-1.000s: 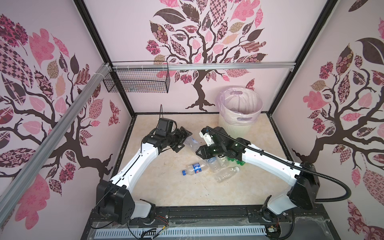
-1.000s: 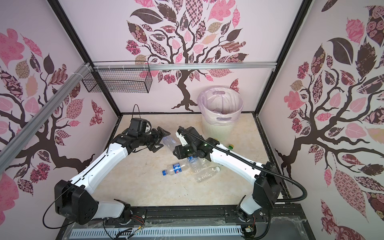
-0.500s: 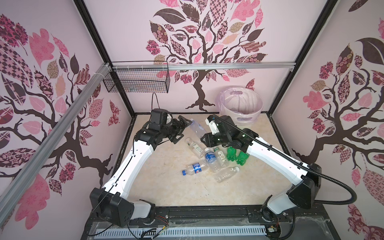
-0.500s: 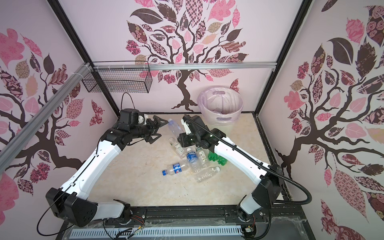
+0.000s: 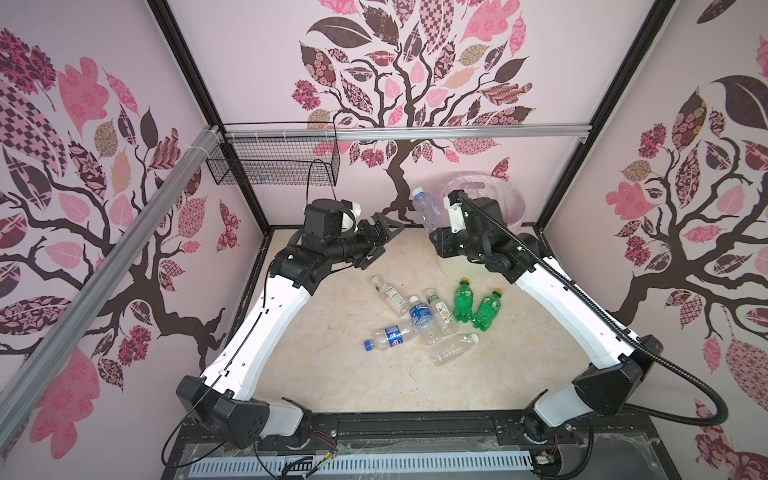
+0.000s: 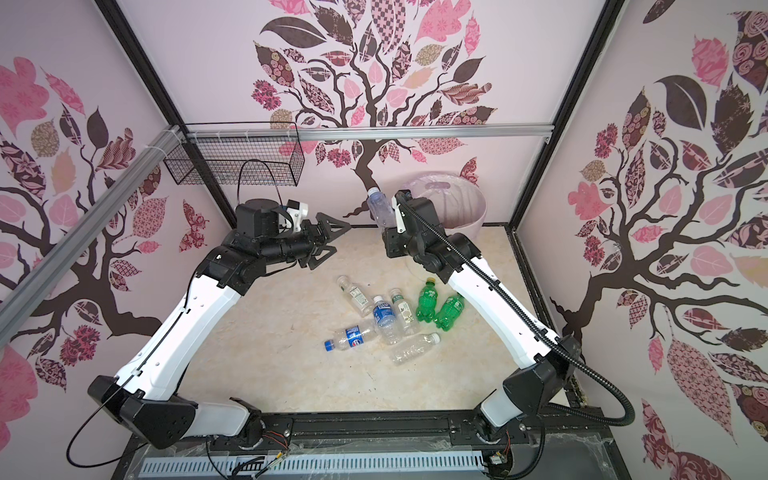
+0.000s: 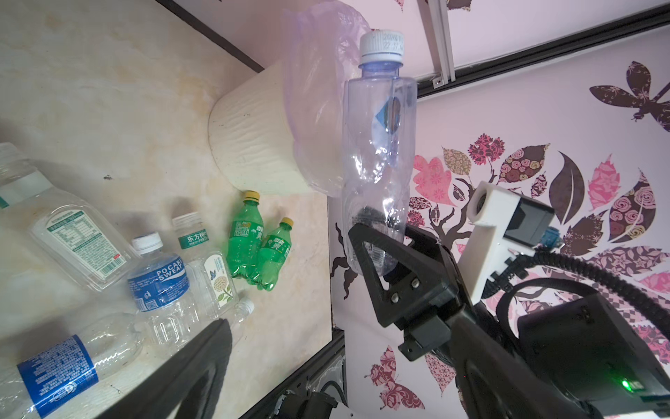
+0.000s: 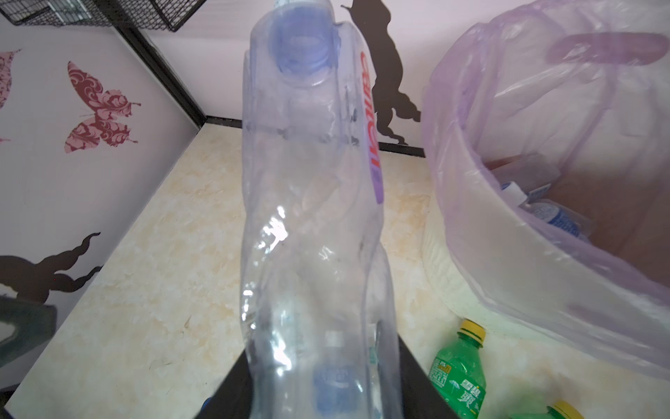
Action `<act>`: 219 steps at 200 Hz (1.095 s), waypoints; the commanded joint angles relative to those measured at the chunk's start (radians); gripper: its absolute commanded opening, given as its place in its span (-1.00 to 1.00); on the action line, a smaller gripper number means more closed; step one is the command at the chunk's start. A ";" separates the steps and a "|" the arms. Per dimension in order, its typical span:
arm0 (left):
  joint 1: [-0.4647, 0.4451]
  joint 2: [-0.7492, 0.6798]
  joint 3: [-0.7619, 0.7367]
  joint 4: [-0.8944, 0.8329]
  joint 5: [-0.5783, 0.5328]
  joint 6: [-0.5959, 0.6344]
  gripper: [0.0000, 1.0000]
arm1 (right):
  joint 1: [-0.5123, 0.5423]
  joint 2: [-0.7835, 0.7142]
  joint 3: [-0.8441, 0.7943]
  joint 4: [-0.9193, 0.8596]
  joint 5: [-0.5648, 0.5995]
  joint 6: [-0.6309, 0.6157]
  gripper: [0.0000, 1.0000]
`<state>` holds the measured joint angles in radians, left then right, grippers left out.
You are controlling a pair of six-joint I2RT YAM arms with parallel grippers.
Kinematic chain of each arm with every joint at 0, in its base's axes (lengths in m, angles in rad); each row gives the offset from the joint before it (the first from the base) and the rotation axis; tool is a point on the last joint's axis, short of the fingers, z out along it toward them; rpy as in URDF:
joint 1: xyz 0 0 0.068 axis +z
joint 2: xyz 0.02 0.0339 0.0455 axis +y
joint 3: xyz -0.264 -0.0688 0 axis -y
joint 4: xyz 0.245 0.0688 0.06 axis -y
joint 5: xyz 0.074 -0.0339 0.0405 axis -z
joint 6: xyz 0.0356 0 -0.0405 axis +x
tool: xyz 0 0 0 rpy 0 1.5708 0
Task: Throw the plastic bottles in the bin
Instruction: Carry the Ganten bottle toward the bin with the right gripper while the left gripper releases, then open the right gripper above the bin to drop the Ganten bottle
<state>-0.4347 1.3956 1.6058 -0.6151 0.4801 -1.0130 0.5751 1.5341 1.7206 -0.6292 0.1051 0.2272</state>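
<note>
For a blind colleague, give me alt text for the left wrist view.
The right gripper holds a crumpled clear bottle upright by its base, near the bag-lined cream bin. More bottles, two green, lie on the beige table.

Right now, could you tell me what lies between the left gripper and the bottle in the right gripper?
Nothing: only open air separates the left gripper from the held bottle, as both top views show.

**A:** The left arm is up, elbow bent, and the left end effector (image 5: 386,243) is spread wide, aimed across the middle.

**B:** Opposite it, the right end effector (image 5: 434,235) is raised and angled down toward the middle, clamped on the base of a clear bottle (image 5: 423,208).
</note>
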 commanded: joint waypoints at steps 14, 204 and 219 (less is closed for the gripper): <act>-0.044 0.033 0.104 0.038 0.002 0.047 0.94 | -0.047 0.019 0.083 0.008 0.088 -0.004 -0.11; -0.219 0.263 0.464 0.051 -0.021 0.096 0.95 | -0.180 0.103 0.562 -0.066 0.315 -0.014 -0.15; -0.219 0.267 0.470 0.042 -0.024 0.098 0.94 | -0.182 0.121 0.585 -0.064 0.317 -0.002 -0.15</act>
<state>-0.6487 1.6466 2.0415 -0.5835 0.4572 -0.9192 0.3977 1.6188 2.2456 -0.6922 0.3859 0.2234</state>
